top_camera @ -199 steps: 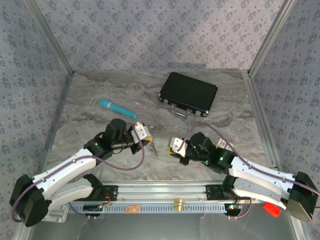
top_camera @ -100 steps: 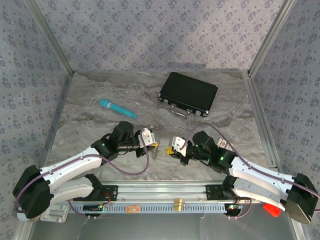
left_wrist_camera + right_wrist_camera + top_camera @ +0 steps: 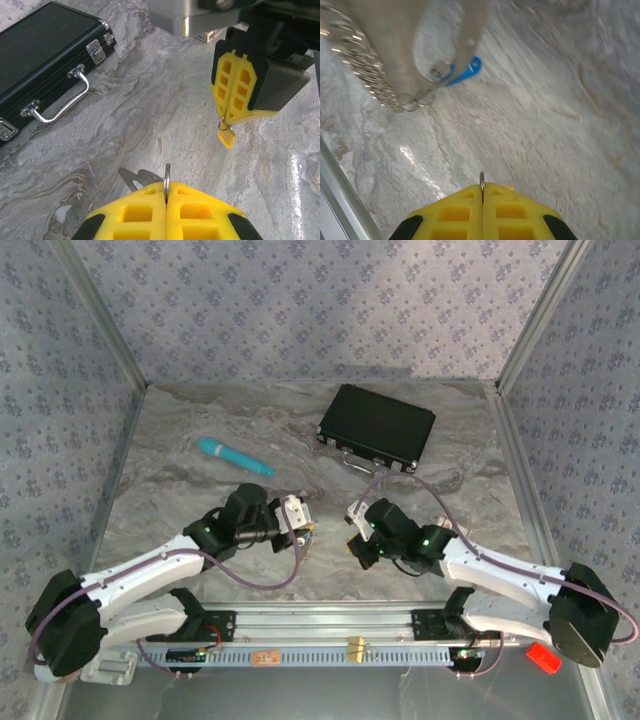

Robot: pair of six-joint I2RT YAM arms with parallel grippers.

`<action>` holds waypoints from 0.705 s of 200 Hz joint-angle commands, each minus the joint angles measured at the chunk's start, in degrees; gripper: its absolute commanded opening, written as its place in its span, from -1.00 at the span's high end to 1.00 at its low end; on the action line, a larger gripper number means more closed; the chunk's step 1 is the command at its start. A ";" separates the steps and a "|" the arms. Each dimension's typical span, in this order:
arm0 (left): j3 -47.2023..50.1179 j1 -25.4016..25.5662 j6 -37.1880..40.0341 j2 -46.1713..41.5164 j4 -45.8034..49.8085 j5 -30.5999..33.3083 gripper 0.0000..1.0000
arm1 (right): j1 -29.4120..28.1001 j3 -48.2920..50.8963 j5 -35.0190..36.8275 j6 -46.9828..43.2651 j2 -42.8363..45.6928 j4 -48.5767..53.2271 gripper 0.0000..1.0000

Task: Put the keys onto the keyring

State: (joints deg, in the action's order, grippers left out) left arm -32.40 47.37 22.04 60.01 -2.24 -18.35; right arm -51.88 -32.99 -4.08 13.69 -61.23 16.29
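My left gripper (image 3: 166,187) is shut on a thin metal ring (image 3: 166,172) seen edge on, with a silvery key blade (image 3: 134,177) beside it. From the right wrist, the pale keyring (image 3: 395,45) hangs blurred at upper left with its metal strand (image 3: 357,52) and the blue key (image 3: 465,71). My right gripper (image 3: 482,189) is shut on the small ring of the yellow key (image 3: 226,136), which dangles below its fingers (image 3: 232,87). From above, the left gripper (image 3: 300,518) and right gripper (image 3: 356,535) face each other a short way apart at mid-table.
A black case (image 3: 377,427) with a metal handle (image 3: 60,102) lies at the back right. A teal pen (image 3: 234,456) rests at the back left. Metal frame rails border the marbled table (image 3: 180,420) on both sides.
The left gripper has shifted right, towards the right one. The right arm's wrist has swung farther from the near edge, its fingers now pointing more down at the table. Both stay shut.
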 commanded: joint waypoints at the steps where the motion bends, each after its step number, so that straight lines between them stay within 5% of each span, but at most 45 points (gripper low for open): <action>1: 0.47 0.37 0.27 -0.88 -1.70 0.84 1.00 | 0.13 -4.67 3.72 12.38 -3.10 8.69 1.00; 141: 2.87 0.70 -5.12 -2.08 -4.63 3.27 1.00 | 9.59 -23.05 -2.82 7.43 -31.12 10.03 1.00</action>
State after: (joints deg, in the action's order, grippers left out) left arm -30.04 47.75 18.13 58.22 -4.95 -15.64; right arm -43.00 -52.49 -5.45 23.03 -88.88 25.32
